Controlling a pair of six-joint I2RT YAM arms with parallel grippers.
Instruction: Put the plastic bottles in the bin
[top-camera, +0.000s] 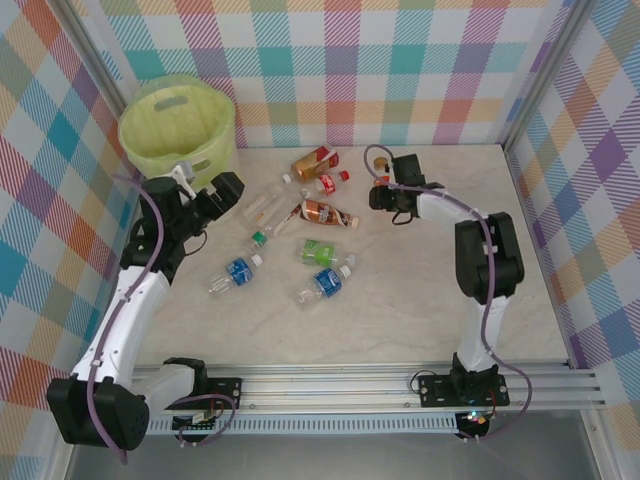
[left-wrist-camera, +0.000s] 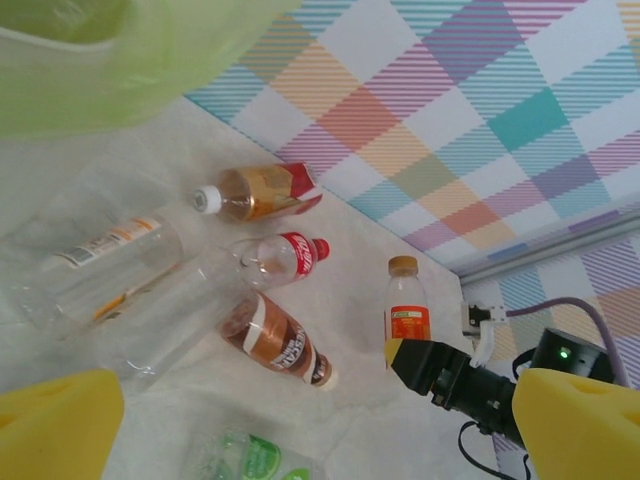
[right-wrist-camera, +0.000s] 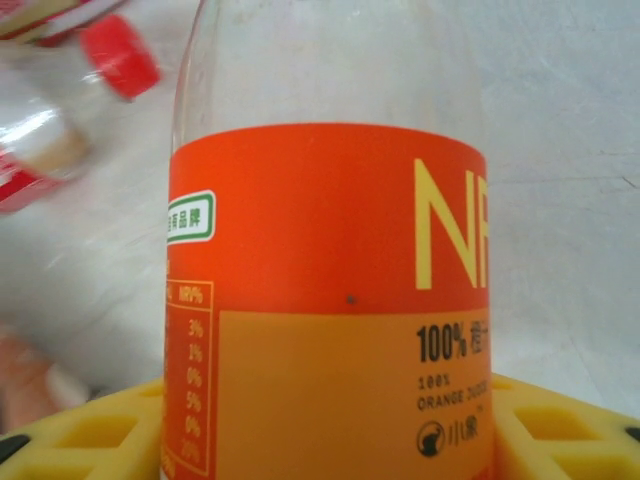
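The pale, marble-patterned table (top-camera: 430, 290) is sitting inside a booth whose walls (top-camera: 400, 70) are covered in pastel plaid. A metal rail (top-camera: 350, 385) is running along its near edge. The bin (top-camera: 178, 125) is standing upright in the far left corner. The plastic bottles (top-camera: 325, 213) are lying scattered on their sides across the middle of the table, to the right of the bin. Right of that scatter, toward the far side, an orange-labelled bottle (left-wrist-camera: 405, 315) is lying on its side. The right gripper (right-wrist-camera: 328, 435) is gripping it low down, jaws partly closed, with yellow pads (right-wrist-camera: 100, 430) sitting tight against both sides of the label. The left gripper (left-wrist-camera: 320, 430) is hanging just right of the bin, jaws spread fully wide and gripping nothing.
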